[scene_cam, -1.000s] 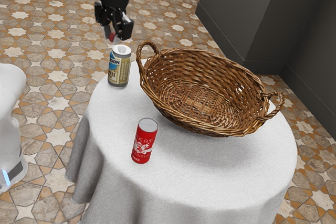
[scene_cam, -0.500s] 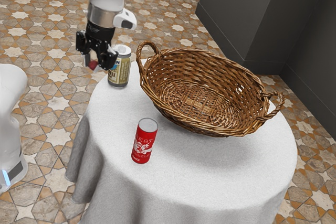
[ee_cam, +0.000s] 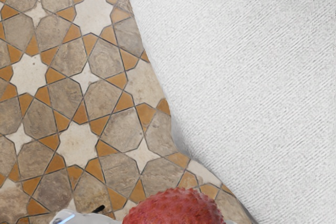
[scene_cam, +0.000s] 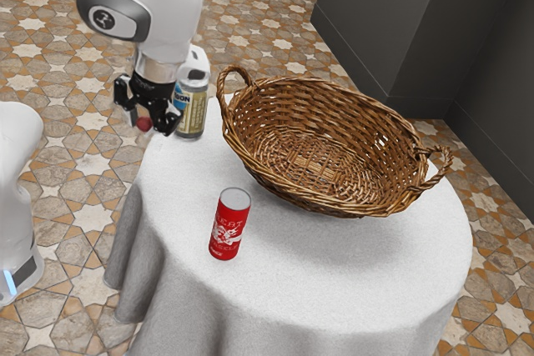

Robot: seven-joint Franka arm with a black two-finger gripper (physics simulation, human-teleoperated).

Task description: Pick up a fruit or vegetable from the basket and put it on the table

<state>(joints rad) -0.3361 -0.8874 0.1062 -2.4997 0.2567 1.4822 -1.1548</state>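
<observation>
Tool [scene_cam: 146,126] gripping bumpy red fruit [scene_cam: 144,124] near the desk's [scene_cam: 350,264] rim. Best carried inward, clear of the yellowish can [scene_cam: 193,116], lowered to contact, then gently released.

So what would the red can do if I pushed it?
The red can might tip if pushed near its top, since it's tall and narrow. Knocked over, it would probably roll, because its sides are round. It may feel slippery, as it looks smooth.
</observation>
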